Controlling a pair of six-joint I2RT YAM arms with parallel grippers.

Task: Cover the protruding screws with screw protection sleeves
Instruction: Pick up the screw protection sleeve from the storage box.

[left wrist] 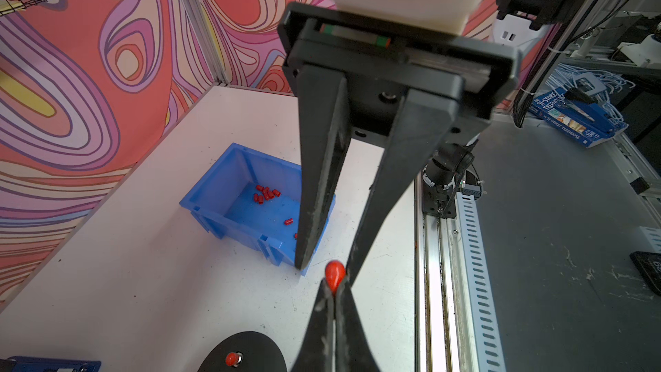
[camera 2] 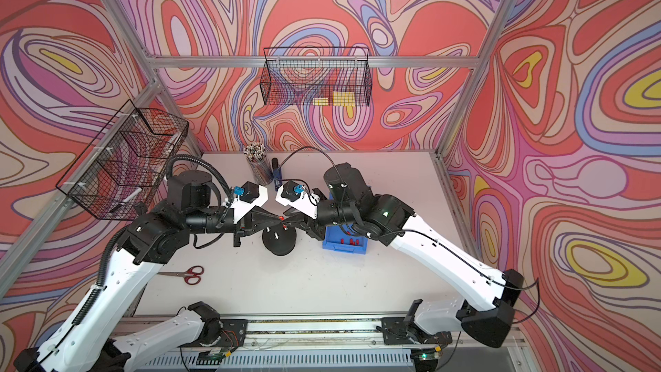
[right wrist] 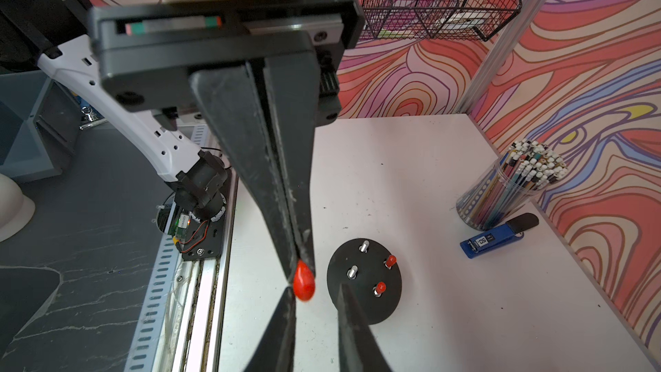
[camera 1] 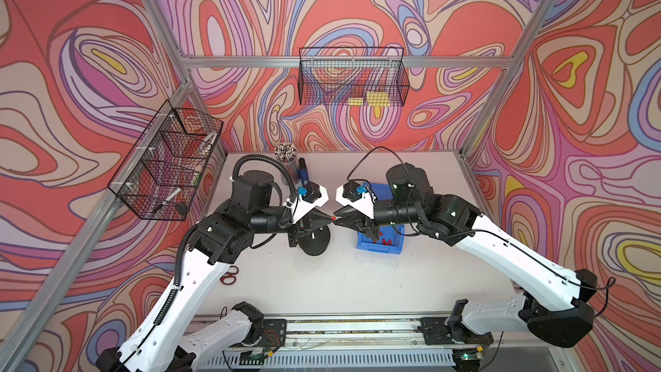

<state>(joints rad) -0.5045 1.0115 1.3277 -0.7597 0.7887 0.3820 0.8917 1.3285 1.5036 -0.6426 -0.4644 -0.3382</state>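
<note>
At table centre, between the two arms: one black round base (right wrist: 361,304) carrying four upright silvery studs.

Progress: capped studs (right wrist: 391,260), two, each topped in red. Bare studs (right wrist: 364,246), two, thin metal with plain ends. By this count the job looks about half done, with two covers left to fit.

Item in hand: one red sleeve (left wrist: 335,275), tiny and glossy, rounded at its free end. It is pinched at the very tip of the left gripper (left wrist: 335,295), whose jaws are closed tight on it. It hangs in the air just beside the base, not over any stud.

Right gripper (right wrist: 314,287): fingers parted a little, tips flanking that same sleeve. Contact cannot be told.

Stock: loose sleeves (left wrist: 266,193), about a dozen, in the blue bin (left wrist: 211,191) on the right arm's side of the base.
</note>
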